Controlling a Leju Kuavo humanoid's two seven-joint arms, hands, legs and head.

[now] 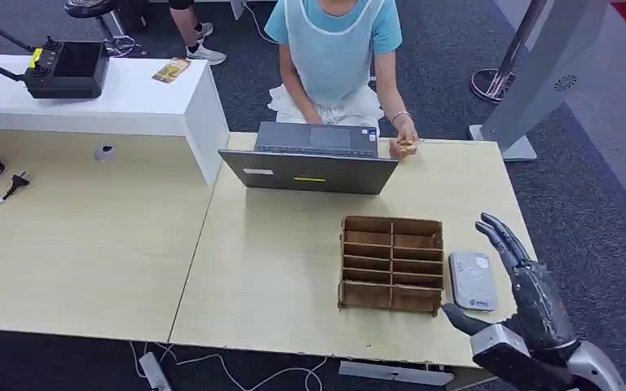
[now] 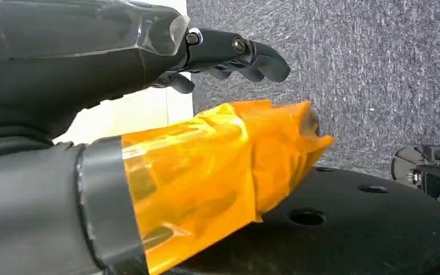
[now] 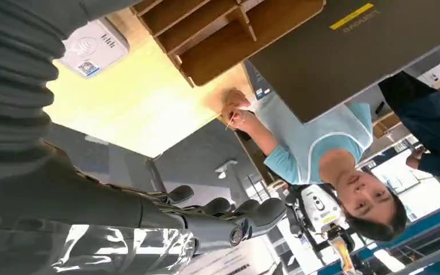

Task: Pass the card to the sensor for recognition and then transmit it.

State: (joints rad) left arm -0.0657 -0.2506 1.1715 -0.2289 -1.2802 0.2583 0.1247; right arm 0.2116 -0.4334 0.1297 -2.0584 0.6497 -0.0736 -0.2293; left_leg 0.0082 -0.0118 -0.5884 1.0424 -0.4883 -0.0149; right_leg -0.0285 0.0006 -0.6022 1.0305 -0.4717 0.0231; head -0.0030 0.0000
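A person in a light blue shirt sits behind the laptop point(image 1: 310, 167) and holds a small card point(image 1: 408, 145) at the table's far edge; that card point(image 3: 230, 120) is also in the right wrist view. The grey sensor pad point(image 1: 472, 280) lies flat on the table to the right of the wooden divider box point(image 1: 392, 264); the sensor point(image 3: 94, 47) appears in the right wrist view too. My right hand point(image 1: 530, 295) is raised just right of the sensor with fingers straight and apart, holding nothing. My left hand point(image 2: 229, 54) hangs over the carpet, fingers loosely extended, empty.
A white raised counter point(image 1: 122, 102) with a black controller point(image 1: 69, 70) stands at the back left. A plug and cable point(image 1: 4, 189) lie on the left table. A grey stand base point(image 1: 505, 138) sits beyond the table's right corner.
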